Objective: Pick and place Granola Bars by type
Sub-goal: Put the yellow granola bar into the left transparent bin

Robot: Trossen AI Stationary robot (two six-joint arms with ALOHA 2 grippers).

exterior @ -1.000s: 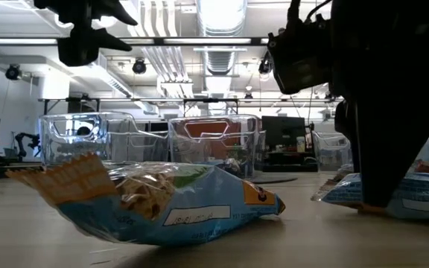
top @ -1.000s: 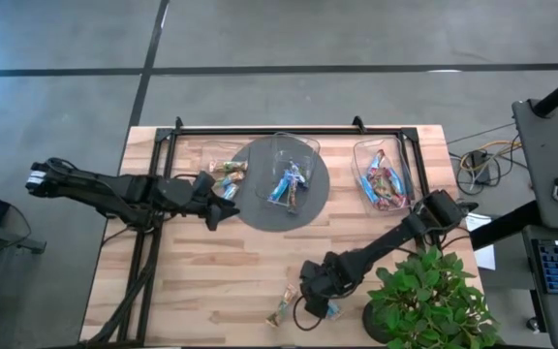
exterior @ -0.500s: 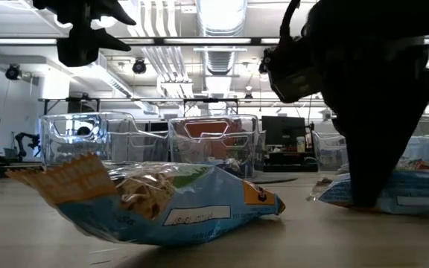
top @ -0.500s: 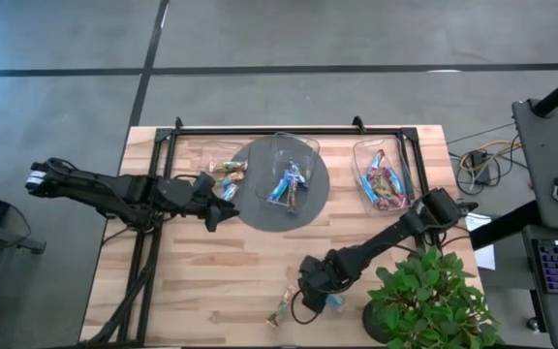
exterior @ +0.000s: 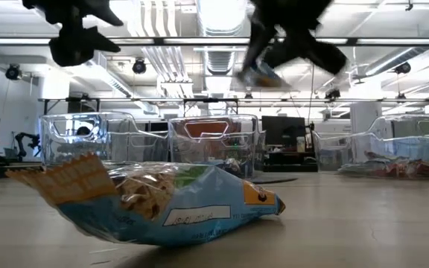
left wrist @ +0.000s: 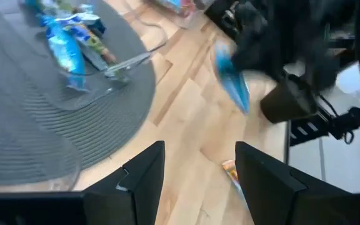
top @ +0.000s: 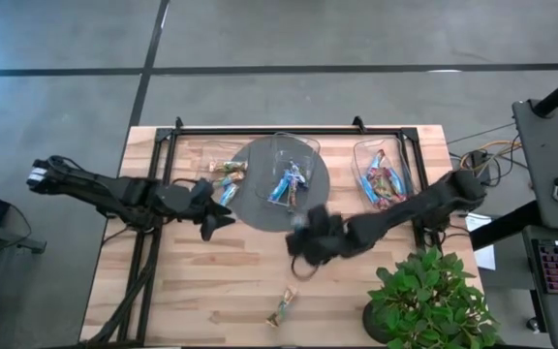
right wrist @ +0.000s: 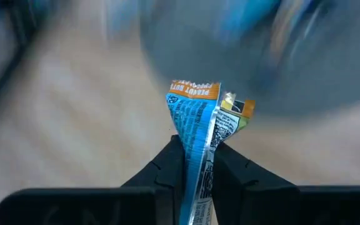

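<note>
My right gripper is shut on a blue granola bar and hangs in the air just near of the round grey mat. In the low view the bar is high above the table. A clear bin on the mat holds blue bars. Another tan and blue bar lies flat near the table's near edge, large in the low view. A few bars lie in another clear bin left of the mat. My left gripper hovers open beside them. My right gripper pinches the blue bar's wrapper between its two fingers, with the wrapper creased edgewise. The orange-banded end sticks out past the fingertips. The bar is lifted clear of the table.
A third clear bin with red-wrapped items stands at the far right. A potted plant fills the near right corner. A black frame runs along the far edge and down the left side.
My right gripper has shut on the blue bar near the table's near edge. It has lifted the bar clear and swung toward the far edge and the grey mat. The other bar near the near edge has stayed put.
</note>
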